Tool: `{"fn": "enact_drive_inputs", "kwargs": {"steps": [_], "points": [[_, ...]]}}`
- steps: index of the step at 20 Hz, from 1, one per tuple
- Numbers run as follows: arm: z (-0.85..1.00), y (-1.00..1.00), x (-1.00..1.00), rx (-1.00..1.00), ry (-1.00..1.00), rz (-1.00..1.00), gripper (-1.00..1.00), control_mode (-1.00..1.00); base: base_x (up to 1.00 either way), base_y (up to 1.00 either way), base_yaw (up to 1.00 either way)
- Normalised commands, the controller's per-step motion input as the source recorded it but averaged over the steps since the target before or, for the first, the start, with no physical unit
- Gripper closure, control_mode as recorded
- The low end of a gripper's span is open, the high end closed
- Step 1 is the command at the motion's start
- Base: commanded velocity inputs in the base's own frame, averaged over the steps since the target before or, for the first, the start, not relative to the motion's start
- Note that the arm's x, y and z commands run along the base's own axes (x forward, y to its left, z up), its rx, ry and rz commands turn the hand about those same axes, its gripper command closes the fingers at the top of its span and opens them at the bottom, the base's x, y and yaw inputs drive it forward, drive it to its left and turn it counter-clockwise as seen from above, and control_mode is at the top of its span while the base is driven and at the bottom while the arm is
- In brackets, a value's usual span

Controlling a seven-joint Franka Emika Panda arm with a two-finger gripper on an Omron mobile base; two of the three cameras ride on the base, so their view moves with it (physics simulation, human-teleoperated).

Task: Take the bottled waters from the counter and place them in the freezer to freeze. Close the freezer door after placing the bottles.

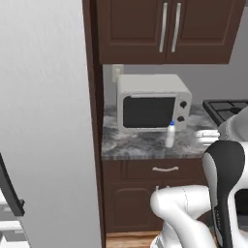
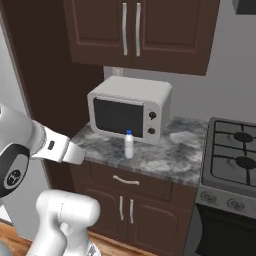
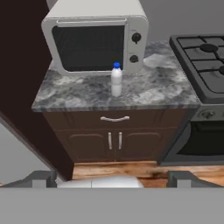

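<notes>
One bottled water (image 3: pixel 116 79), white with a blue cap, stands upright on the marble counter (image 3: pixel 78 96) just in front of the microwave's right end. It also shows in the left base view (image 1: pixel 170 134) and the right base view (image 2: pixel 129 144). My gripper (image 3: pixel 113 179) is open with nothing between its fingertips (image 3: pixel 41 178). It hangs well back from the counter and looks at the bottle from the floor side. The silver-grey refrigerator (image 1: pixel 48 121) stands left of the counter. A long dark handle (image 1: pixel 10 186) and white shelf edges (image 1: pixel 9 227) of the freezer show at its lower left corner.
A white microwave (image 1: pixel 152 104) stands at the back of the counter. A gas stove (image 2: pixel 235 150) adjoins the counter on the right. Dark brown upper cupboards (image 2: pixel 135 30) hang above, with a drawer and doors (image 3: pixel 114 131) below. My white arm (image 1: pixel 223 193) rises at the lower right.
</notes>
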Motion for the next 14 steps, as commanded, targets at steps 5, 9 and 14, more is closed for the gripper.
{"fn": "enact_drive_inputs", "kwargs": {"steps": [5,9,14], "points": [[0.0,0.0,0.0,0.0,0.0,0.0,-1.0,1.0,0.41,0.08,0.1],[0.0,0.0,0.0,0.0,0.0,0.0,-1.0,1.0,0.34,0.25,0.01],[0.0,0.0,0.0,0.0,0.0,0.0,-1.0,1.0,0.31,0.28,0.0]]}}
